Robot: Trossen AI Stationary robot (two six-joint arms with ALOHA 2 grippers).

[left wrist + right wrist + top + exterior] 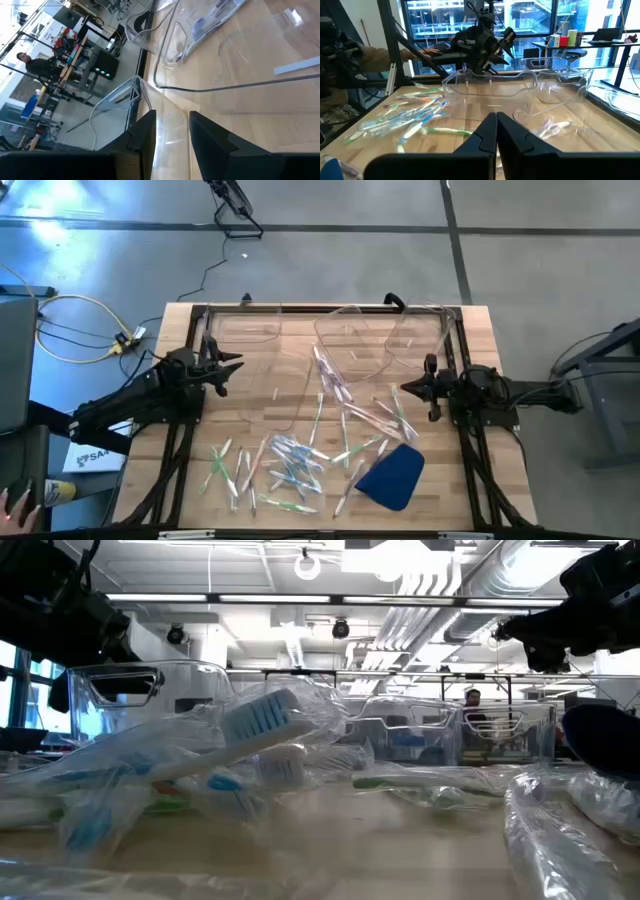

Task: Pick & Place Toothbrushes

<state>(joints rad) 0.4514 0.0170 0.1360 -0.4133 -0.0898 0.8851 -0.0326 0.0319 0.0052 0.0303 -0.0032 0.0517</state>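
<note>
Toothbrushes (pixel 285 465): a loose scatter on the wooden worktop (pixel 480 345), spread along the near edge from the left-of-centre area toward the blue cloth (pixel 392 476). Long axes vary; most lie slanted, running between the near-left and far-right, and a few lie nearly parallel to the near edge. Several sit in clear wrappers. A bundle of several more lies at the tilted clear bin (pixel 350 350) near the middle of the worktop, long axis running from far-left to near-right.

Clear bins: three, ranged along the far edge and centre of the worktop; another (pixel 262 370) lies flat left of centre.

Blue cloth: near-right part of the worktop, just beside the scatter.

Left gripper (pixel 232 368): above the left side of the worktop, over the flat bin's wall; fingers (pixel 145 135) partly apart, nothing between them.

Right gripper (pixel 405 389): above the right side, pointing toward the centre; fingers (pixel 487 131) pressed together, empty.
</note>
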